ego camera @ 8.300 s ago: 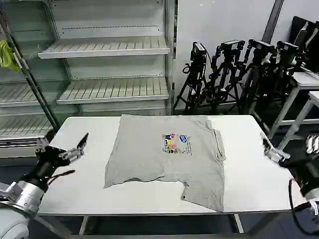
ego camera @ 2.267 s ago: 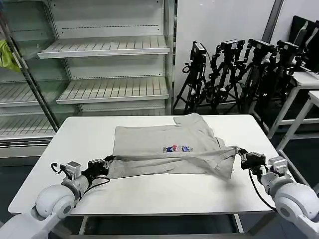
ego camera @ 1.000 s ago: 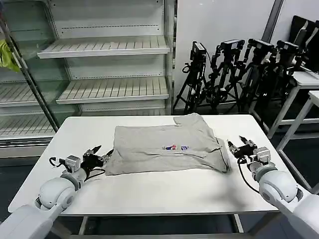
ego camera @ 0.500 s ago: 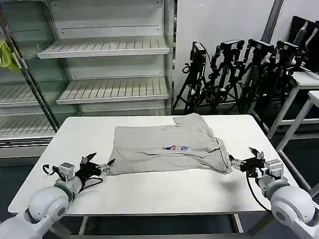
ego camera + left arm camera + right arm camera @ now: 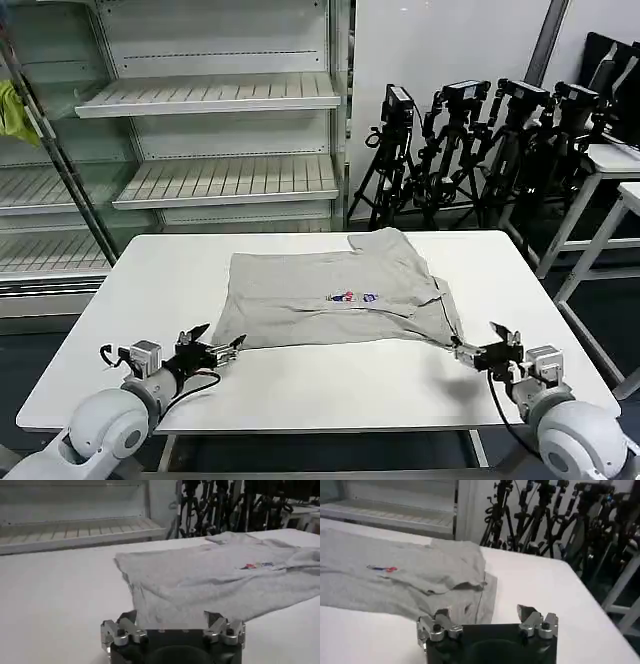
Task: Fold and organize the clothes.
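Left gripper [image 5: 213, 349] low over the table [image 5: 130, 300], fingers spread wide, holding nothing. The shirt [image 5: 330, 295] starts just ahead of it: the near left corner of the fold sits right off my fingertips, close but not touching. From the left wrist view the cloth edge lies between my two fingers [image 5: 120, 629] and a bit beyond them.

Shirt lies flat mid-table, folded once so the near half is doubled over. Chest print [image 5: 352, 297] peeks out at the fold line. One sleeve sticks out at the far side, toward my right arm. The near right corner is bunched, not lying clean.

Right gripper [image 5: 478, 349] also low over the table, wide open, empty. The shirt's near right corner is just ahead and inboard of it, apart from my fingertips.

Handling guess: thin knit, very light, fully limp. It won't hold shape and will sag between two grips, so both corners need to be lifted together and kept taut. Cloth on a smooth tabletop will likely slide and drag the lower layer along.

Grip points, my call: pinch both layers at the two near corners, or go to the side edges for the next fold. Smooth the bunched right corner first or it gets folded in.
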Motion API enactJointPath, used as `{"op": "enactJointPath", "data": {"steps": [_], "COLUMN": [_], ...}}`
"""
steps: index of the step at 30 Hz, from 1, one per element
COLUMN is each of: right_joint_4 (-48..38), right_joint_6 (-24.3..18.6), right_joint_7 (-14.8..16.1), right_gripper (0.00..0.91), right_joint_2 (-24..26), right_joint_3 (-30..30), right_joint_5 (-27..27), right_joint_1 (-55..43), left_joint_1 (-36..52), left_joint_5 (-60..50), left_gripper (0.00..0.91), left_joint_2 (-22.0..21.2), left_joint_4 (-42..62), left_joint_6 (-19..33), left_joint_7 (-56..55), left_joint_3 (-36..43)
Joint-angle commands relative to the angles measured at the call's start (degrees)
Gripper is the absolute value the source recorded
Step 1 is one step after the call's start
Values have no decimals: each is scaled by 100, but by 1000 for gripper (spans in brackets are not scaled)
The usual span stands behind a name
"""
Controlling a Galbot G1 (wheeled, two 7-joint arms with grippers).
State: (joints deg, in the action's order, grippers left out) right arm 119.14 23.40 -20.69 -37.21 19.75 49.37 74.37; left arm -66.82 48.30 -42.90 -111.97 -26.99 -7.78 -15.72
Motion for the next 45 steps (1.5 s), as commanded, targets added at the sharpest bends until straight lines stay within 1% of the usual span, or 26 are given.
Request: {"op": "enactJointPath", "data": {"steps": [1, 4, 6, 8, 9, 10, 11, 12, 13, 14, 15, 16, 17, 19, 23, 33, 45], "right_joint_4": [-644, -903, -1020, -1071, -1109, -1113, -1129, -1127, -1121, -1109, -1099, -1088, -1070, -1040, -971, -707, -525], "right_joint_6": [-142, -180, -210, -220, -241, -246, -253, -256, -260, -264, -264, -267, -273, -277, -311, -327, -329], "right_joint_7": [192, 223, 250, 278, 297, 301, 308, 318, 333, 333, 339, 340, 345, 356, 398, 437, 479], "right_gripper": [887, 867, 836, 746, 685, 605, 564, 413, 232, 81, 20, 0, 0, 0, 0, 0, 0], "right_joint_2": [-645, -774, -835, -864, -879, -880, -891, -891, -888, -886, -880, -874, -863, -854, -812, -633, -486], "right_joint_3": [-629, -774, -862, -894, -910, -914, -922, -925, -924, -923, -921, -916, -904, -872, -793, -611, -498], "right_joint_5": [-426, -522, -571, -605, -635, -640, -650, -651, -656, -660, -661, -661, -662, -672, -734, -756, -747], "right_joint_1": [-592, -766, -845, -872, -885, -886, -894, -896, -896, -895, -894, -892, -881, -851, -742, -520, -411], "left_joint_1": [12, 29, 19, 0, -12, -25, -30, -53, -59, -62, -77, -84, -87, -95, -122, -206, -408], "left_joint_5": [-73, -126, -147, -151, -157, -161, -161, -169, -183, -189, -203, -218, -223, -234, -263, -292, -356], "left_gripper": [907, 907, 907, 907, 907, 856, 776, 554, 232, 171, 151, 131, 121, 71, 50, 50, 50], "left_joint_2": [-198, -202, -191, -180, -170, -166, -165, -160, -157, -153, -145, -145, -149, -149, -130, -52, -80], "left_joint_4": [208, 282, 310, 311, 310, 304, 294, 281, 276, 266, 245, 240, 233, 222, 202, 85, -66], "left_joint_6": [-31, 3, 12, 17, 21, 23, 26, 35, 41, 47, 58, 65, 72, 87, 122, 170, 173], "left_joint_7": [48, 74, 96, 108, 121, 128, 130, 143, 150, 153, 173, 182, 185, 195, 202, 230, 255], "left_joint_3": [39, 33, 21, 15, 13, 11, 12, 15, 18, 24, 29, 29, 27, 23, 7, -73, -117]}}
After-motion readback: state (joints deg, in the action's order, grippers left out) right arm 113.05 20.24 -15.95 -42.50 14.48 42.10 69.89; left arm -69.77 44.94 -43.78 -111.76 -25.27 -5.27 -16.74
